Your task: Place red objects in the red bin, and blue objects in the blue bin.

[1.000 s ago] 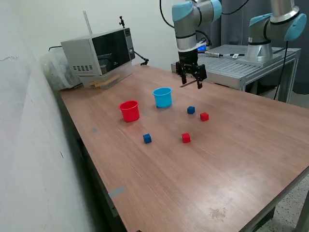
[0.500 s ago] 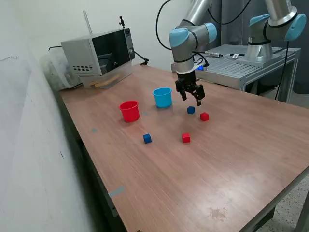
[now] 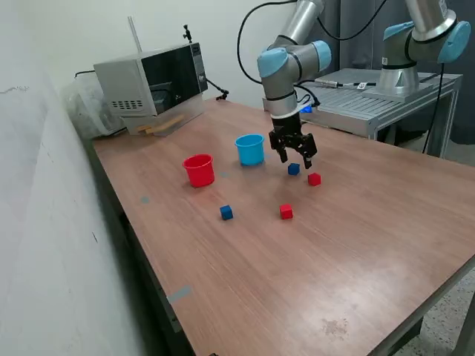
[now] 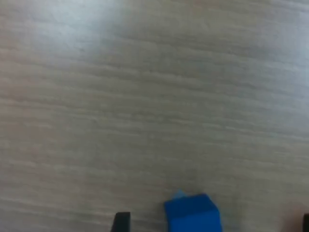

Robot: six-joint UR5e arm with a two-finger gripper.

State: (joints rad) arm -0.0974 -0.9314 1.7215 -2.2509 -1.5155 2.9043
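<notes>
My gripper (image 3: 294, 159) is open, fingers pointing down, just above a dark-blue cube (image 3: 294, 170) on the wooden table. In the wrist view that blue cube (image 4: 193, 214) lies on the wood between my two fingertips (image 4: 121, 221), apart from both. A red cube (image 3: 314, 179) sits just to the exterior view's right of it. Another red cube (image 3: 286, 211) and a second blue cube (image 3: 226, 213) lie nearer the front. The light-blue cup (image 3: 251, 149) stands beside my gripper on the exterior view's left; the red cup (image 3: 199, 170) stands further left.
A microwave (image 3: 152, 85) stands at the table's back corner on the exterior view's left. A second arm (image 3: 415, 44) on a metal stand (image 3: 371, 100) is behind the table on the right. The table's front edge (image 3: 415, 311) runs along the lower right.
My gripper has come almost straight down from higher up to just over the blue cube near the light-blue cup. The cubes and cups have not moved.
</notes>
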